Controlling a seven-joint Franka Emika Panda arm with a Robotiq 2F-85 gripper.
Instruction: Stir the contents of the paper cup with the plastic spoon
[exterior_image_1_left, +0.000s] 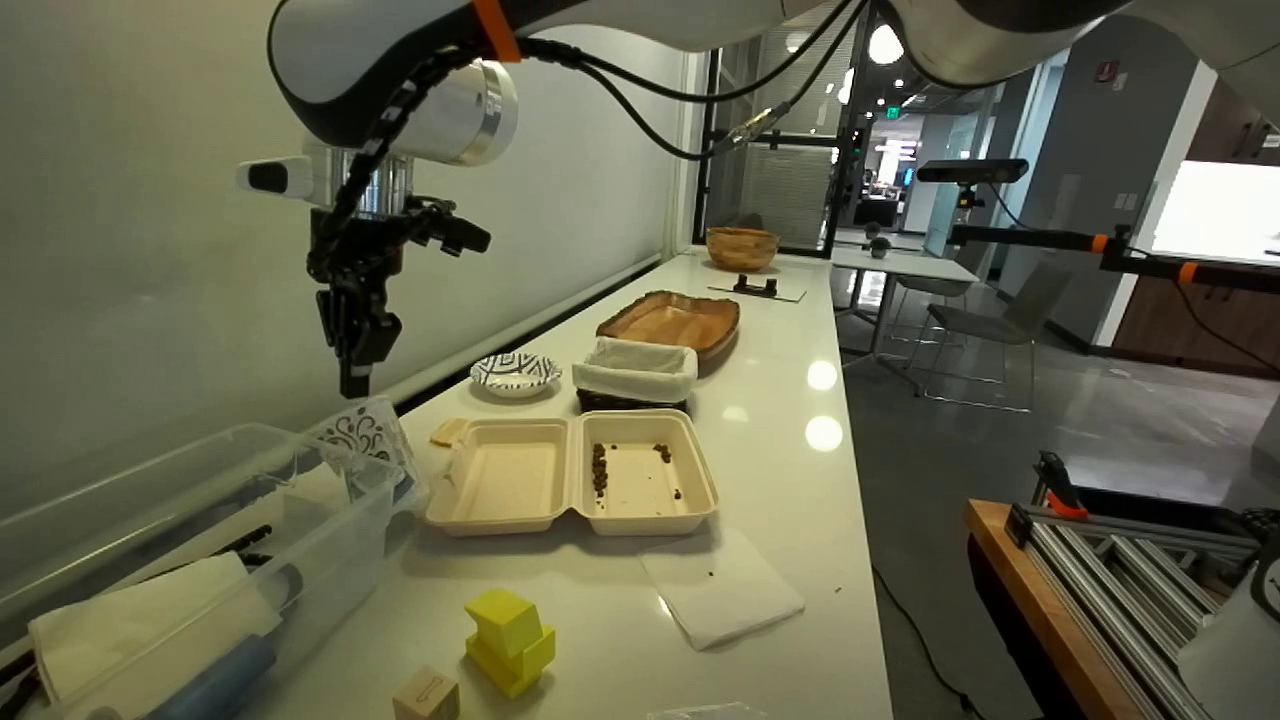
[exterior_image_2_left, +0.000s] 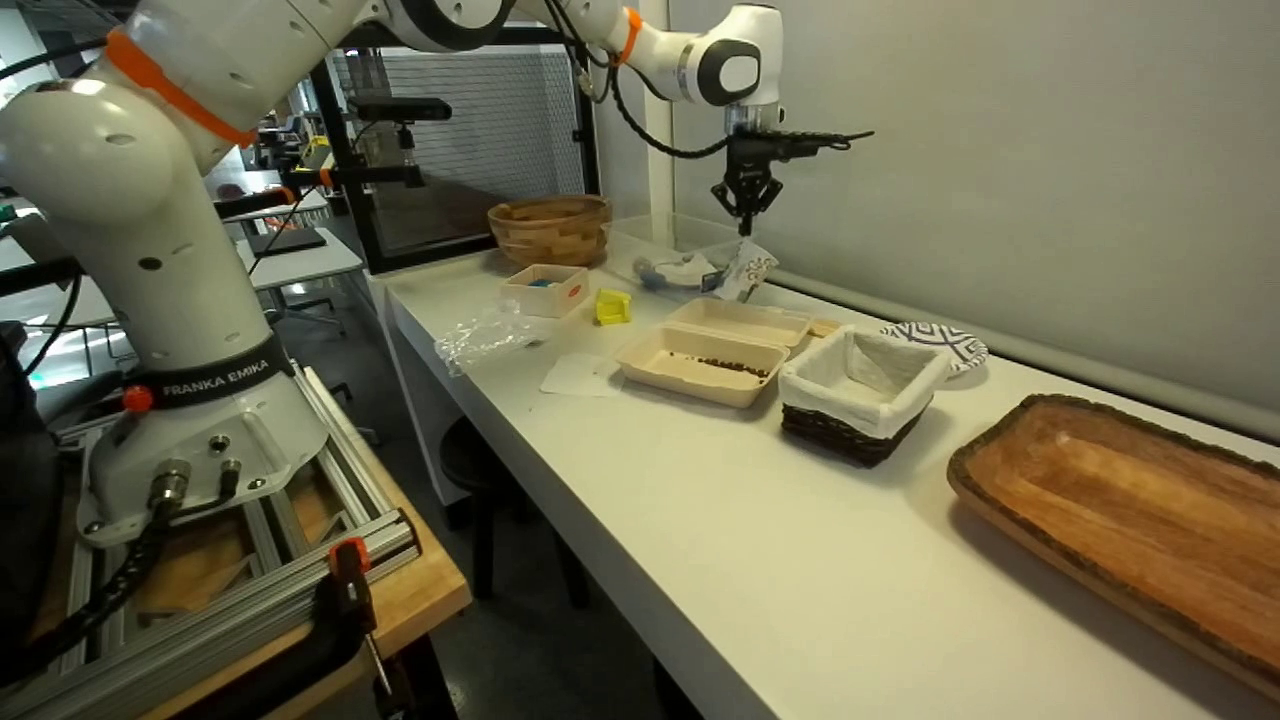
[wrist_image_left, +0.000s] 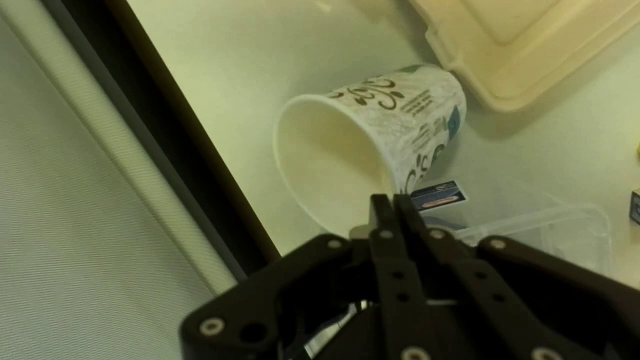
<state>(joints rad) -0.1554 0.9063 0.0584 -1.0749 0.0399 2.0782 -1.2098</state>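
The paper cup is clamped by its rim in the gripper; its tilted axis (base pointing away) should be righted before stirring.

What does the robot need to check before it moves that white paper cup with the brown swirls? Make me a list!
1. White paper cup with brown swirls upright: not ok, it is tilted.
2. Black two-fingered tool gripping it: ok, the jaws look closed on its rim.
3. Something inside to stir: not ok, none shows in the part the wrist view sees.
4. Plastic spoon found: cannot tell, none shows clearly.
5. Cup apart from the clear plastic bin: cannot tell, they overlap in the pictures.
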